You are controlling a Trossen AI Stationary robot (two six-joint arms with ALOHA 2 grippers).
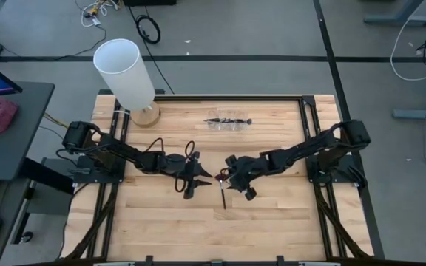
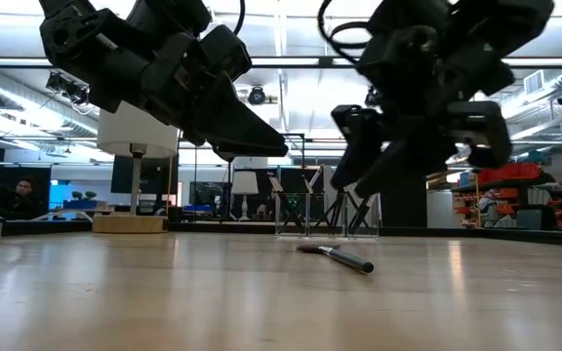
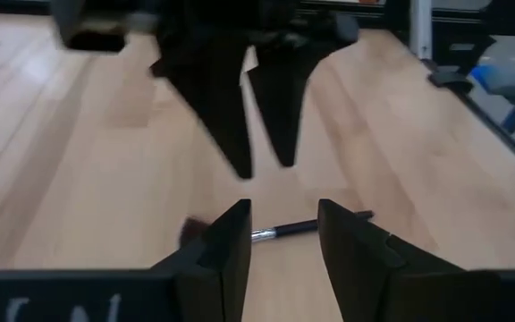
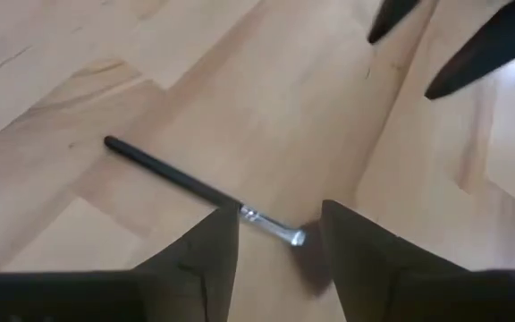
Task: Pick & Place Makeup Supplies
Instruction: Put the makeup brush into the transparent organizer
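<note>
Early in the task: one makeup brush (image 1: 222,193) lying loose mid-table between open, empty left gripper (image 1: 197,179) and right gripper (image 1: 231,179), other brushes in clear holder (image 1: 228,121) at far edge, nothing gripped yet.

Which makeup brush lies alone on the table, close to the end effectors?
The brush lying flat on the wood at mid-table, between the two end effectors. The other brushes are grouped farther back in a clear holder.

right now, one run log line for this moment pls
left gripper: open, empty, hovering | right gripper: open, above makeup brush | brush: flat on table, ungripped | clear holder: far side
</note>
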